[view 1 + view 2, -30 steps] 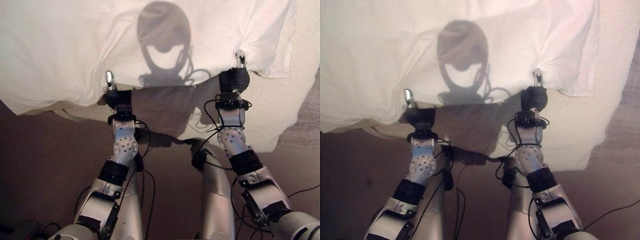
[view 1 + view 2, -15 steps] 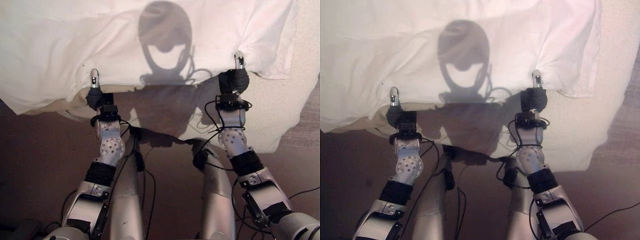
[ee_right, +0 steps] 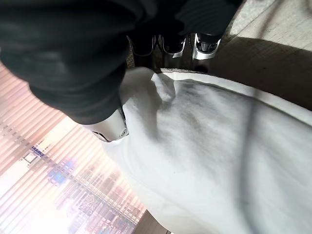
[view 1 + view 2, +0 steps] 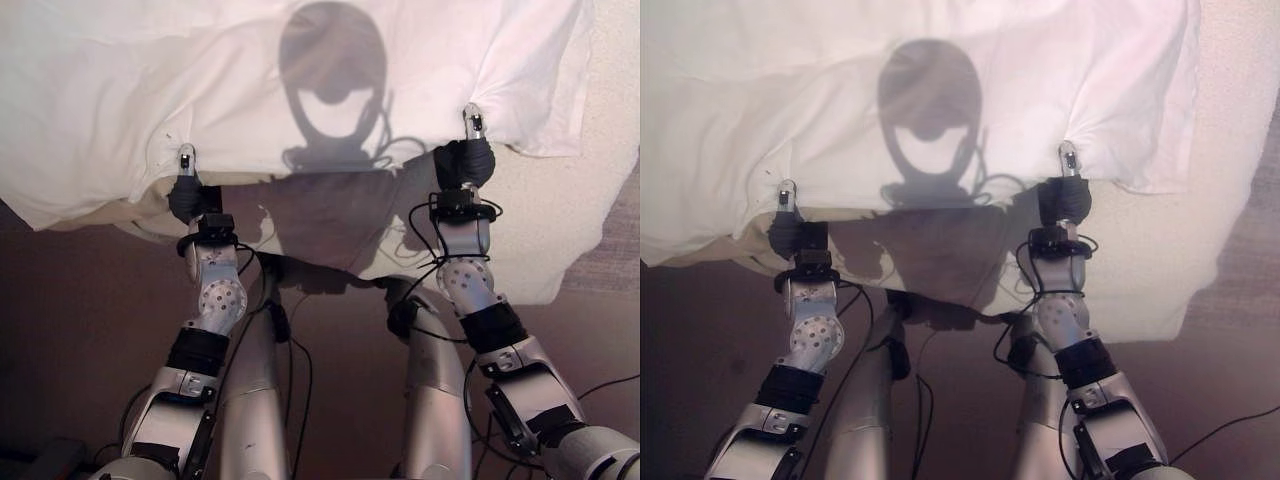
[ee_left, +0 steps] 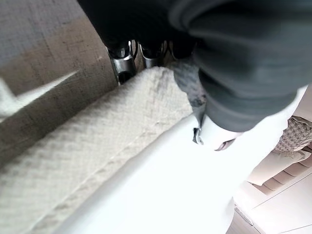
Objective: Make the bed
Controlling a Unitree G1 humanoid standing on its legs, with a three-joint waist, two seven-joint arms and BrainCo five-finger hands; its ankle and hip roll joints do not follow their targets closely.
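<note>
White duvet [image 4: 300, 80] near edge pinched by left robot hand [image 4: 187, 190] and right robot hand [image 4: 465, 155], textured blanket [image 4: 560, 230] overhanging bed side, bare floor [image 4: 80, 330] below, left robot hand shifted outward since earlier.

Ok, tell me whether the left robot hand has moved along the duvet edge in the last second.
Yes. The left robot hand has slid outward to the robot's left along the white duvet edge, away from the right robot hand, which kept its place.
</note>
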